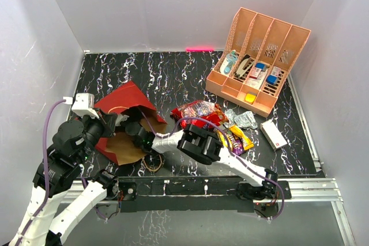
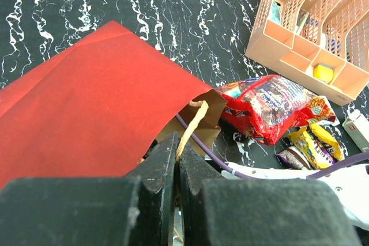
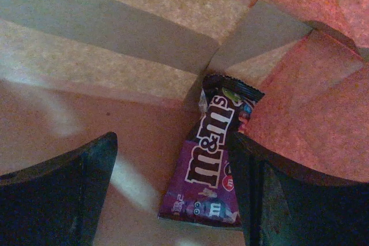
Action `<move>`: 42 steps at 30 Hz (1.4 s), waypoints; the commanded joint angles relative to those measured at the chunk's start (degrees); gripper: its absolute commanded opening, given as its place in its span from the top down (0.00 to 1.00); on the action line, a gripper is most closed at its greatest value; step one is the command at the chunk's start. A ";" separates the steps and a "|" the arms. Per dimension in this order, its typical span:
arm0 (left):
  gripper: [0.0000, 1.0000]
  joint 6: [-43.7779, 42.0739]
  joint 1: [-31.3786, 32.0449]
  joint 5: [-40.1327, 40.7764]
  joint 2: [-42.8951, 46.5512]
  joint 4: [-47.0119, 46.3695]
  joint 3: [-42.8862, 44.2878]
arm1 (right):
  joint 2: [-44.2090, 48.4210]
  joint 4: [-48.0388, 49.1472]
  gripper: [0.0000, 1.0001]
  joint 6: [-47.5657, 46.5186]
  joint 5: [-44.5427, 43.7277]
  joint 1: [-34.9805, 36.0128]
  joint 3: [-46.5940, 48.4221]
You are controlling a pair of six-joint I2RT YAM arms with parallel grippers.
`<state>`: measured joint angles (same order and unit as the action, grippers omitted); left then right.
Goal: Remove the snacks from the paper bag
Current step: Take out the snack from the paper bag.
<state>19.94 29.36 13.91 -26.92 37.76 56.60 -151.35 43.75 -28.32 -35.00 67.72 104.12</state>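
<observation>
Black marbled table [image 1: 173,73], white walls. The purple packet [image 3: 210,165] lies flat on the kraft floor inside the paper bag [image 1: 124,99], which is on its side, near left.

Your right gripper [image 3: 170,162] is wide open astride the packet. Close on its middle and don't pinch the paper fold.

Your left gripper [image 2: 177,154] is clamped on the cord handle [image 2: 193,122] (this props the mouth open).

The red packet [image 1: 199,109] and candy bars [image 1: 236,137] are already out, to the right.

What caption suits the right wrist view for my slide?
Open right gripper inside the paper bag, a purple candy packet between its fingers.

Candy packet [image 3: 207,165] inside paper bag [image 1: 124,101]; snack pile [image 1: 199,110] right; organizer [image 1: 233,36] behind pile.
</observation>
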 commanded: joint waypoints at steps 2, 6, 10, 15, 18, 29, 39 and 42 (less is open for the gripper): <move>1.00 -0.14 0.09 -0.67 0.36 -0.42 1.49 | -4.75 -9.66 0.22 1.38 -4.34 -2.26 9.07; 1.00 -0.17 0.16 -0.17 0.84 0.02 1.45 | -5.18 -10.79 0.33 1.60 -5.35 -3.43 10.06; 1.00 -0.17 0.17 0.53 1.14 0.85 1.56 | -4.75 -12.48 0.39 3.06 -4.15 -4.77 10.61; 1.00 -0.42 0.08 1.15 1.52 1.37 1.64 | -5.76 -13.66 0.53 0.65 -1.54 -5.79 11.92; 1.00 -0.41 0.16 1.51 1.51 1.65 1.80 | -6.13 -14.39 0.62 -0.54 -1.13 -6.19 12.80; 1.00 -0.70 0.16 3.21 1.69 2.24 1.39 | 0.32 -12.94 0.80 -2.81 2.09 -5.97 6.12; 1.00 -1.55 0.16 6.80 -0.43 0.07 2.76 | 17.25 -8.08 0.79 0.41 5.38 1.17 -15.37; 1.00 -1.90 0.14 7.74 -0.82 -0.35 2.87 | 22.20 -7.79 0.79 3.49 4.25 3.36 -21.95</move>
<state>19.20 29.36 19.27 -26.61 39.07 57.43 -137.88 32.91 -29.45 -30.61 67.79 87.20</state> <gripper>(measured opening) 0.010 0.249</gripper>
